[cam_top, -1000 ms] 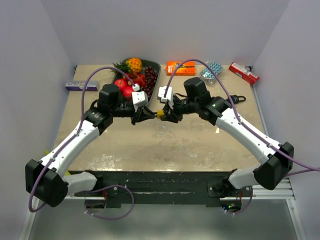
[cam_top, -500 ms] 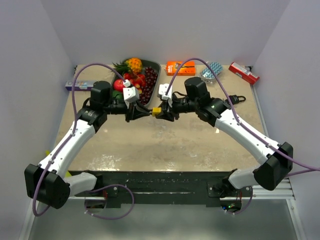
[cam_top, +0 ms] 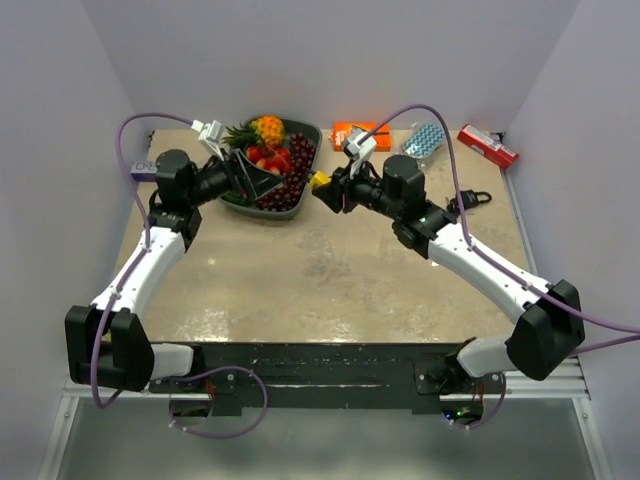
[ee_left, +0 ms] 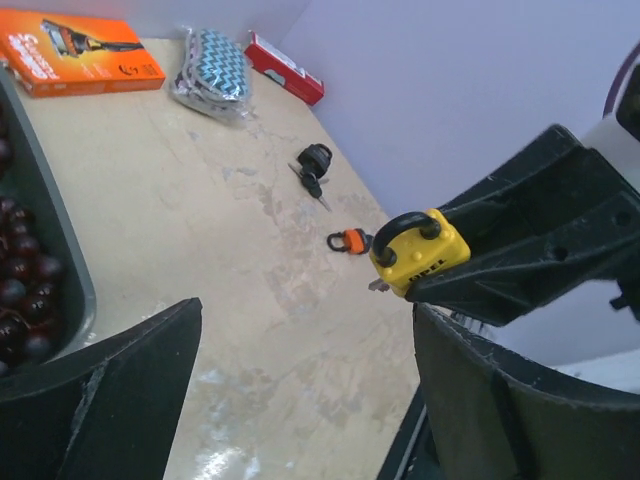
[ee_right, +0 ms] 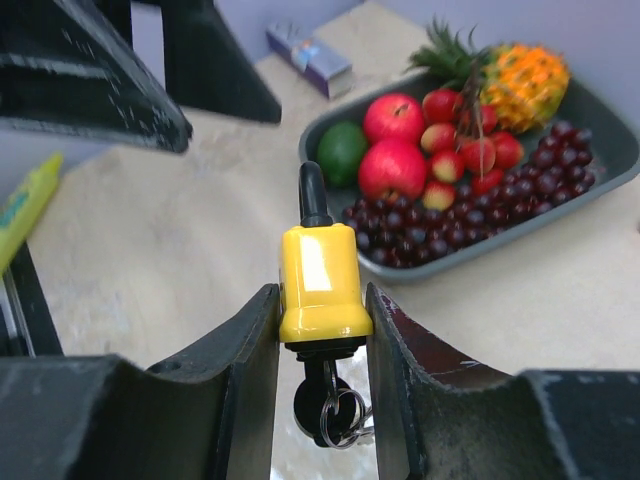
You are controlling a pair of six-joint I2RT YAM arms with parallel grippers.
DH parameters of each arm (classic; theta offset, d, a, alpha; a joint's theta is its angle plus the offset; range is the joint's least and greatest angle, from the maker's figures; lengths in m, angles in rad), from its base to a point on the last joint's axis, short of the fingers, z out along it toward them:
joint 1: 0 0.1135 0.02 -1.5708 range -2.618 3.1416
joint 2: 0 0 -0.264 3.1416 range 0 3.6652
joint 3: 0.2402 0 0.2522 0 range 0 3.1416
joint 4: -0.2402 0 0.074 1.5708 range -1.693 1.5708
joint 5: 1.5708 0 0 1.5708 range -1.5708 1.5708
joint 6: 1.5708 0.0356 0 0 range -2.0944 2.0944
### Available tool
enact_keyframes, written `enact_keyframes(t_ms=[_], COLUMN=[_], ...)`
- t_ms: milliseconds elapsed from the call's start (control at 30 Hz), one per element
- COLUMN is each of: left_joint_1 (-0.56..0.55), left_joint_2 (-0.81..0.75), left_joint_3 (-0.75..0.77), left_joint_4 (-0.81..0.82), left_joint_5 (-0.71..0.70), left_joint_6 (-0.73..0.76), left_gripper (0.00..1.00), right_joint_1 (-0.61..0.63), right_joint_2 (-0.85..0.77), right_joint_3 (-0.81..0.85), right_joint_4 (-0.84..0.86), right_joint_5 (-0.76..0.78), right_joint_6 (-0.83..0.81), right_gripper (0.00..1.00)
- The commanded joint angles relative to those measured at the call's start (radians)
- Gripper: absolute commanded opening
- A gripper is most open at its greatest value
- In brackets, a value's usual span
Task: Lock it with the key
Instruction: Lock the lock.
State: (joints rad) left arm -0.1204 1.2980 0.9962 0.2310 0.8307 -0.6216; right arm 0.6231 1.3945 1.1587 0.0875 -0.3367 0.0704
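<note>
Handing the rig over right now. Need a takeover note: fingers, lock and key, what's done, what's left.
Left gripper: open, empty, at the fruit tray, apart from the lock.
Right gripper: shut on the yellow padlock, held in the air above the table.
Key: in the keyway at the padlock's base, ring hanging, nothing holding it.
Done: key inserted. The shackle looks seated in the left wrist view, but whether it is locked cannot be told.
Left: probably pass the padlock to the left gripper, then work the key with the right.
</note>
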Motion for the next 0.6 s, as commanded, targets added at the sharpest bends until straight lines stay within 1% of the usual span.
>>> enact_keyframes(t_ms=[0,100,233,400,567], left_joint_1=[-0.022,-0.045,-0.067,-0.084,-0.096], left_joint_2=[-0.005,-0.014,-0.028,-0.035,-0.013], left_joint_3=[-0.002,0.002,-0.007,-0.041,-0.022], left_joint_4=[0.082,0.071,0.068,0.074,0.059], left_joint_5=[-0.137,-0.186,-0.193,-0.194,-0.200], left_joint_6=[-0.292,-0.355,-0.411,-0.426,-0.417], left_gripper=[0.91,0.92,0.92,0.92,0.89], right_joint_1=[0.058,0.102,0.133,0.173,0.190], right_joint_2=[0.003,0.026,0.054,0.084,0.109], right_joint_3=[0.021,0.030,0.055,0.082,0.099], right_joint_4=[0.265,0.287,0.301,0.305,0.325], right_joint_5=[0.172,0.249,0.301,0.361,0.392], right_joint_6=[0.164,0.167,0.172,0.180,0.174], right_gripper=[0.00,0.00,0.00,0.00,0.00])
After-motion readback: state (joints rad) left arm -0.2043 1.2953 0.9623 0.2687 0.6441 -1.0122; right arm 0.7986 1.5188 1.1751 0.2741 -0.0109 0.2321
